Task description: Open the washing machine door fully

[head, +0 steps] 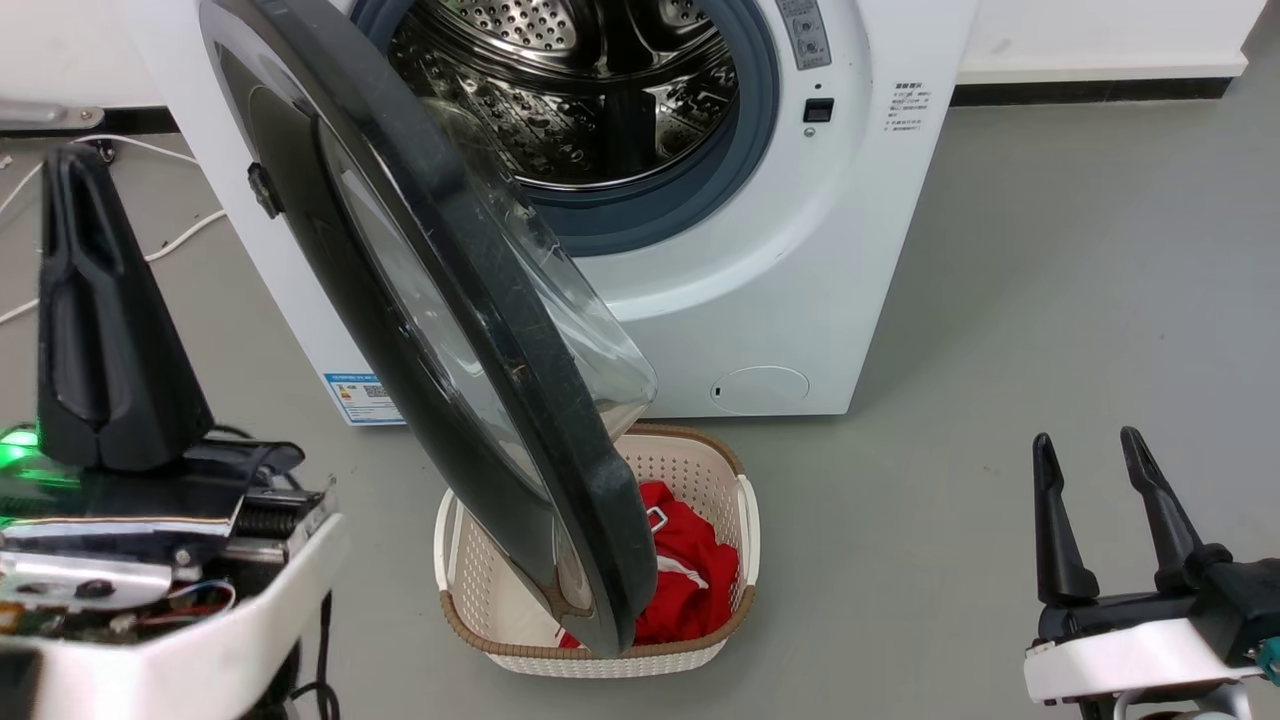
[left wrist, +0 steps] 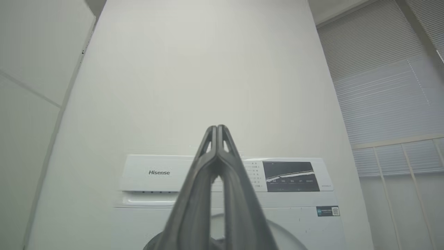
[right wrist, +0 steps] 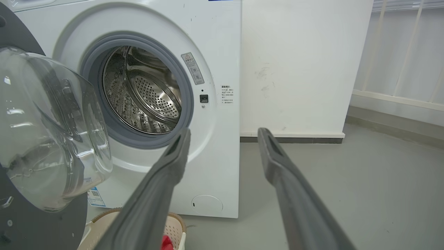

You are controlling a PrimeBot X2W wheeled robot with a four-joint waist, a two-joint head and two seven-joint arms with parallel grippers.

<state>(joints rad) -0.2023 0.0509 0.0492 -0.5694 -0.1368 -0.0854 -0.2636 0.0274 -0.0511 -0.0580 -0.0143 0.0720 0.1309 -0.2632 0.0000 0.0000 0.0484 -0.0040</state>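
The very large round glossy black washing machine door (head: 470, 330), with its bulging clear glass bowl window, stands swung out from the white front-loading washing machine (head: 800, 300), roughly edge-on to the head camera. It is hinged on the robot's left side of the opening. In the head view its rim runs from the machine's upper left down toward the robot, and the free edge hangs over a cream perforated laundry basket (head: 745, 520) holding a red garment (head: 690, 570). The steel drum and blue-grey gasket are exposed, so the door is judged partly open, not yet fully.

The black outer face turns toward the robot's left, and the glass bowl (right wrist: 48, 128) faces its right. The left gripper (head: 78, 170) is the nearer one. It is raised just to the left of the outer face, with floor showing between them, and its two fingers are pressed together on nothing; its wrist view shows the tips (left wrist: 216, 128) meeting in front of the control panel. The right gripper (head: 1085, 440) sits low and well apart on the glass side, fingers spread wide and empty (right wrist: 224, 132).

The remaining swing is judged to go toward the robot's left, the side where the left gripper stands. A push from the glass side, or a pull on the rim, would seem to serve.
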